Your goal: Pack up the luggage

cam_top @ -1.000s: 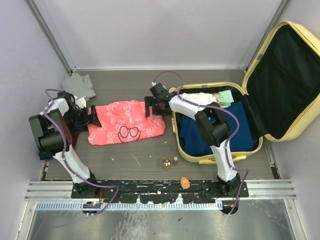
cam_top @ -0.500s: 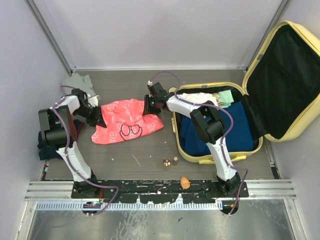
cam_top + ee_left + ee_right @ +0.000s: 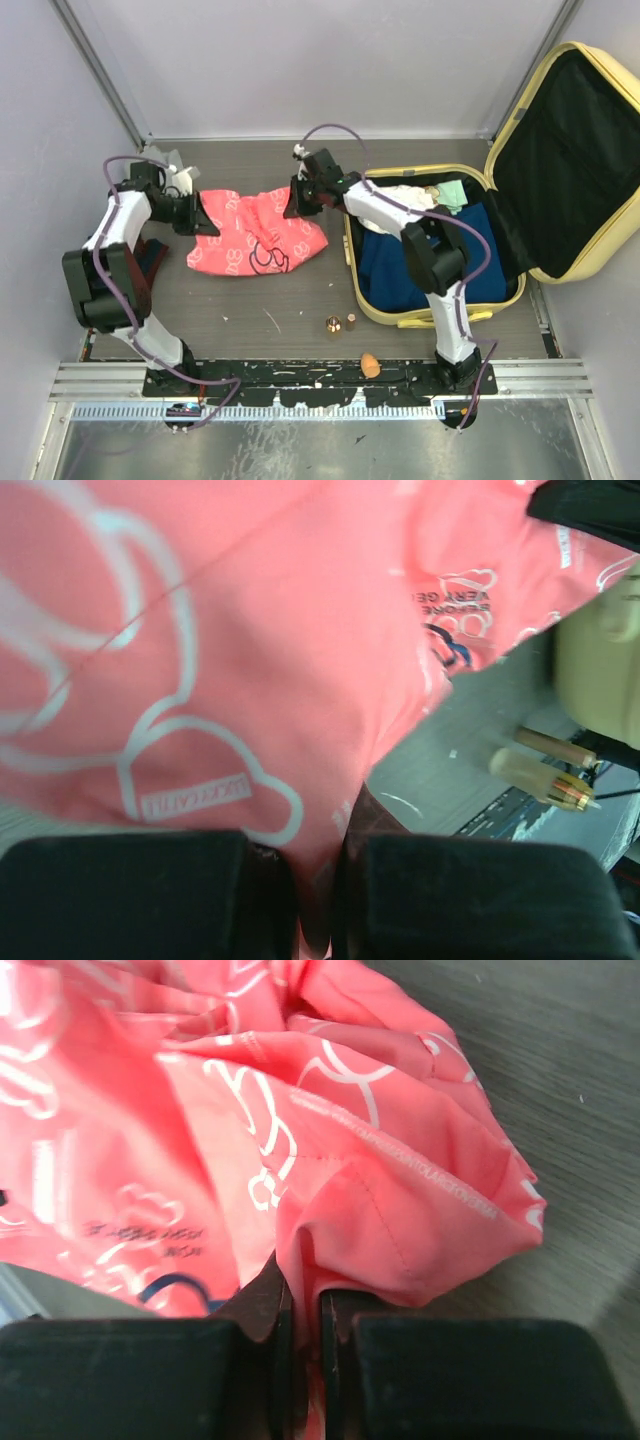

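Drawn farther back than a second ago, the pink garment (image 3: pixel 255 232) sits just left of the luggage (image 3: pixel 520 200); pale yellow, black-lined lid raised, it lies open at the worktop's (image 3: pixel 300 300) right; left end effector (image 3: pixel 190 213) and right end effector (image 3: pixel 297 197) each pinch a garment edge.

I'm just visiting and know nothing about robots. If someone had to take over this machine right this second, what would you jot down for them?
Left gripper: shut on the left edge of the pink garment.
Right gripper: shut on its right edge.
The garment is bunched between them, over the table just left of the luggage.
Done: the luggage lies open with its lid propped back. Blue clothing and a few pale items are already inside.
Left: move the pink garment into the luggage and release it. The two small copper-coloured items on the table are not yet packed.
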